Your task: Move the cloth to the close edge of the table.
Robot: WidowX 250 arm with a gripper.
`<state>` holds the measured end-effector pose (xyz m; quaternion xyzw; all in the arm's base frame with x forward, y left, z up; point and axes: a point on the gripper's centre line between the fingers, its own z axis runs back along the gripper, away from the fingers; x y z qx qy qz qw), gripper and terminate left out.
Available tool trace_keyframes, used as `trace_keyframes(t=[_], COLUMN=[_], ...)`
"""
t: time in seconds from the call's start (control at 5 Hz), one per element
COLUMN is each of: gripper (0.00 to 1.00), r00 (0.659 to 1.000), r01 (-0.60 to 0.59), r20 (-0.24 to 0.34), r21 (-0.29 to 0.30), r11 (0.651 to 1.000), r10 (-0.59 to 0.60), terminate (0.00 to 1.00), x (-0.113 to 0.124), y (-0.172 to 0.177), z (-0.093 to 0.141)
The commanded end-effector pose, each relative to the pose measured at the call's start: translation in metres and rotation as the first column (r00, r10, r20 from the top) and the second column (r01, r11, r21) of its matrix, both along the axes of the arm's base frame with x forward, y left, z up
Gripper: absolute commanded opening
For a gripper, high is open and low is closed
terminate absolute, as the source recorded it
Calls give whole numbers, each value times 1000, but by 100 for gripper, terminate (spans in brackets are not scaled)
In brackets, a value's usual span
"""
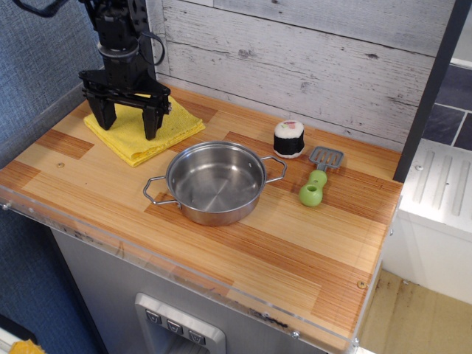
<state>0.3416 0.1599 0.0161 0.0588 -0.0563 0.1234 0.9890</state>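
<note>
The yellow cloth [133, 136] lies folded flat on the wooden table [310, 251] at the back left, just left of the steel pot. My black gripper [127, 127] hangs directly over the cloth's middle, fingers pointing down and spread apart, tips close above or touching the fabric. It holds nothing. The gripper body hides the cloth's far part.
A steel pot [214, 181] with two handles stands in the middle. A sushi-roll toy [289, 139] and a green-handled spatula [316, 181] lie to its right. The clear acrylic rim [169, 269] runs along the near edge. The plank wall [310, 59] is behind.
</note>
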Motion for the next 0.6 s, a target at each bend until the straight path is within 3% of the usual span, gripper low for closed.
trace_keyframes(t=[0.0, 0.4], gripper=[100, 100], r00=[998, 994], r01=[-56, -105], r20=[16, -5], r21=[34, 49], r11=[998, 993], r10=[55, 105], terminate=[0, 0], x=[0, -23], y=[-8, -25], z=[11, 16])
